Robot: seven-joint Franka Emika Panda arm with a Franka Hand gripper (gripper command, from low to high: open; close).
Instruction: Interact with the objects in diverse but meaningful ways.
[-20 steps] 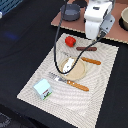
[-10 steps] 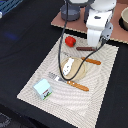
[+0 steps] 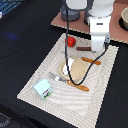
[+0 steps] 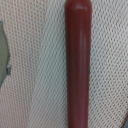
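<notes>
A dark brown sausage (image 3: 83,49) lies on the woven placemat (image 3: 45,75), just to the exterior view's right of the round red tomato (image 3: 71,41). My gripper (image 3: 98,50) hangs low over the sausage's far end, and its fingers are too blurred to read. The wrist view is filled by the sausage (image 4: 77,65), seen very close, with a finger showing at the left edge. A pale-blue-and-white milk carton (image 3: 43,89) stands at the mat's near left. A small white piece (image 3: 68,67) seems to lie on the tan plate (image 3: 77,75).
Two orange-handled pieces of cutlery lie by the plate, one behind it (image 3: 93,61) and one in front (image 3: 80,86). A black cable (image 3: 89,70) hangs from the arm across the plate. A brown board (image 3: 117,35) lies behind the mat.
The arm has come down over the mat, and its gripper now sits lower by the sausage. The objects have not moved.
</notes>
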